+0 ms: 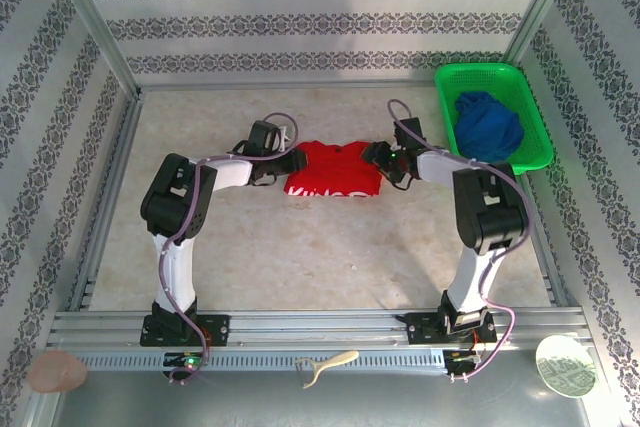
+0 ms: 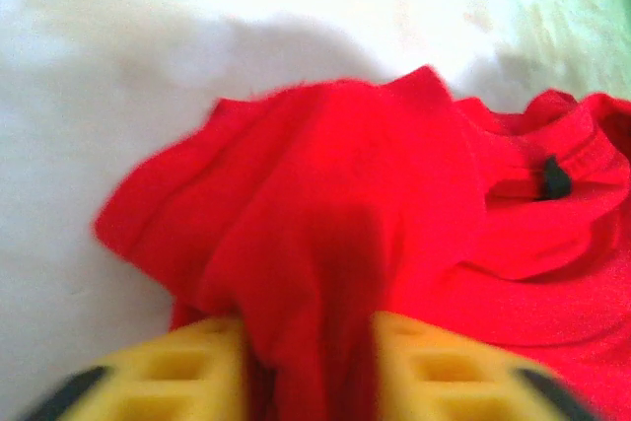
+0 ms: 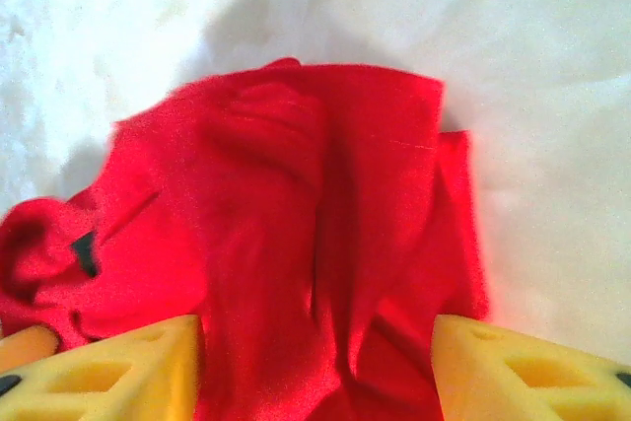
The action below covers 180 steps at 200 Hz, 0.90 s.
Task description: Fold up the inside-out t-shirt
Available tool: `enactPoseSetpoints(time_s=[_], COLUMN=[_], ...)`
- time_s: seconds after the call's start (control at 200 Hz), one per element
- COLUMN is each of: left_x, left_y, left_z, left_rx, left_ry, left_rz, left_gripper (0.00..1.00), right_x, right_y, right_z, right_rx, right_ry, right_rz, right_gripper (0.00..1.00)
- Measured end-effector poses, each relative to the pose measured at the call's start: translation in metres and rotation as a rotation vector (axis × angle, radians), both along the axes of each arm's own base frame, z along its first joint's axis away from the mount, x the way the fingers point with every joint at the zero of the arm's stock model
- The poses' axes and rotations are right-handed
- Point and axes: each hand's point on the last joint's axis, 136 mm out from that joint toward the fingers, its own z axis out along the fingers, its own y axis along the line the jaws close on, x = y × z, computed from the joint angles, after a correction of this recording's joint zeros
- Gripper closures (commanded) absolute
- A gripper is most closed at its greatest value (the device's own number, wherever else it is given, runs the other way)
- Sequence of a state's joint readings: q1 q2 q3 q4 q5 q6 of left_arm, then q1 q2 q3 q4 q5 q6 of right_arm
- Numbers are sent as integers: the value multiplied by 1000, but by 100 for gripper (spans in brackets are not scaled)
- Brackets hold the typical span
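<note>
Near edge first: bare tabletop (image 1: 300, 247) between my bases and the work. Past it, the inside-out t-shirt (image 1: 333, 169) lay about mid-tabletop, a touch toward 12 o'clock. It was a compact red rectangle with a strip of white lettering (image 1: 330, 190) along its 6 o'clock edge.

My left claw (image 1: 292, 160) sat at its 9 o'clock edge and my right claw (image 1: 375, 155) at its 3 o'clock edge.

Left wrist view: jaws part way apart, a ridge of red cloth bunched between them and touching both inner faces. Couldn't tell if that was a pinch or just loose cloth.

Right wrist view: jaws wide, cloth lying slack between them, nothing gripped.

My read: a fold was just laid and I was at the release step. The shirt wasn't small yet, so roughly midway.

Next move needs both claws clear of the cloth, left backing toward 9 and right toward 3, without dragging the edges. Then re-grasp for a side-to-side fold.

Far corner at 2 o'clock: green basket (image 1: 480, 69) holding the blue garment (image 1: 488, 125), well apart.
</note>
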<state>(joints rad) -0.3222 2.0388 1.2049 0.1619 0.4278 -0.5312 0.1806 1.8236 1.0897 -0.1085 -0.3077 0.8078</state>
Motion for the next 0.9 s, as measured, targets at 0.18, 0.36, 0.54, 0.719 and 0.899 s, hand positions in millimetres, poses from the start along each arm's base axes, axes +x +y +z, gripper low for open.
enactPoseSetpoints(time_s=[0.18,0.36,0.54,0.719,0.899], left_x=[8,-8,-48,-69,-68], left_y=[37,-1,-73,-69,-68], left_z=[66,153,99,19,26], left_rx=[-21,-198,-313,-312,-318], left_ry=[-68,-188,-40,119,115], left_rz=[84,4,-147,-121,-116], left_gripper=[31,31,33,34,32], right_x=[-9,-26,-37,-54,-48], right_y=[-17,36,79,65,55], right_z=[75,88,30,-33,-20], right_rx=[14,120,174,203,247], right_ry=[-129,-134,-11,111,83], right_rz=[15,133,196,127,104], right_gripper=[69,88,94,95,93])
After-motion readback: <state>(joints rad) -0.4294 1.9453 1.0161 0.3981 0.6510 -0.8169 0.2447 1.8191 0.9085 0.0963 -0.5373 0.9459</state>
